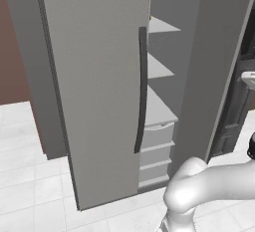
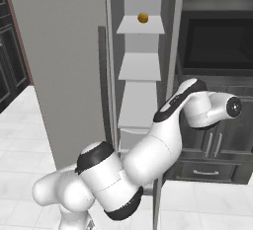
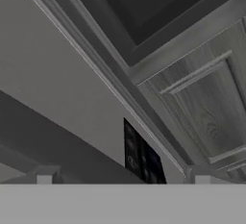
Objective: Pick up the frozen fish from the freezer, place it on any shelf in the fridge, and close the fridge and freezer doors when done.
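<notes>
The freezer (image 1: pixel 160 107) stands open, with flat grey shelves (image 2: pixel 140 67) and grey drawers (image 1: pixel 157 152) below. The frozen fish is out of view. A tall grey door (image 1: pixel 97 91) with a long dark curved handle (image 1: pixel 141 89) stands left of the freezer. The right door (image 1: pixel 201 71) is swung out toward me and appears edge-on in the right base view (image 2: pixel 171 61). My gripper (image 3: pixel 123 179) is open and holds nothing. It faces that door's outer face, where a small dark control panel (image 3: pixel 140 158) sits. The fridge's inside and its shelf are hidden.
An orange fruit (image 2: pixel 143 18) lies on an upper freezer shelf. Dark wood cabinets (image 2: pixel 217 140) with a built-in oven (image 2: pixel 217 44) stand right of the open door. My white arm (image 2: pixel 148 150) bends across in front of the freezer's lower part. Pale floor tiles (image 1: pixel 30 191) stretch to the left.
</notes>
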Robot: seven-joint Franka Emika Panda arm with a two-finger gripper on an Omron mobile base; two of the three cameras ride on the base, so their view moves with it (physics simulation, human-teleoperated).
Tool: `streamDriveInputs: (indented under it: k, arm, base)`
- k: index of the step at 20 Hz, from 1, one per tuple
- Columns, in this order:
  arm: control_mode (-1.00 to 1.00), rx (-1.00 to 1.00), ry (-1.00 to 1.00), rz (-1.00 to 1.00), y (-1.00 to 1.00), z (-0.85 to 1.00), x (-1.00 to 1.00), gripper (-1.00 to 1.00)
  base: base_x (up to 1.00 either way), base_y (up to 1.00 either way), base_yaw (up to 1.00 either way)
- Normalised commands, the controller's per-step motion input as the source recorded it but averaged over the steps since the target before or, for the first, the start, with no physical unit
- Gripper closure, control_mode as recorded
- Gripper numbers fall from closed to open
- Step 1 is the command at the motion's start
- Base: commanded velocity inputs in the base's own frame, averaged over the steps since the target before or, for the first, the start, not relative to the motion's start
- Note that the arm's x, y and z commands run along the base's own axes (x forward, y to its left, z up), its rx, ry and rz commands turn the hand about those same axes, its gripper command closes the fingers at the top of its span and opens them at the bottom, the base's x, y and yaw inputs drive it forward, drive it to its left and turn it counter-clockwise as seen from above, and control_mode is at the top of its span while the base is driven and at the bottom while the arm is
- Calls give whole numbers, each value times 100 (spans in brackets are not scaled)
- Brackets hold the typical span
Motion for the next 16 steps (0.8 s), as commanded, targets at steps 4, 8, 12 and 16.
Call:
streamDriveInputs:
  k: [4, 8, 12, 16]
  arm:
    - [-100, 0, 2, 5, 51, -9, 54, -100]
    - [-100, 6, 0, 13, 85, -5, 55, -100]
    - [-100, 9, 0, 18, 100, 0, 43, -100]
    - [-100, 6, 0, 22, 100, 0, 26, -100]
  base:
    - [0, 0, 0]
    - [0, 0, 0]
    - [0, 0, 0]
    - [0, 0, 0]
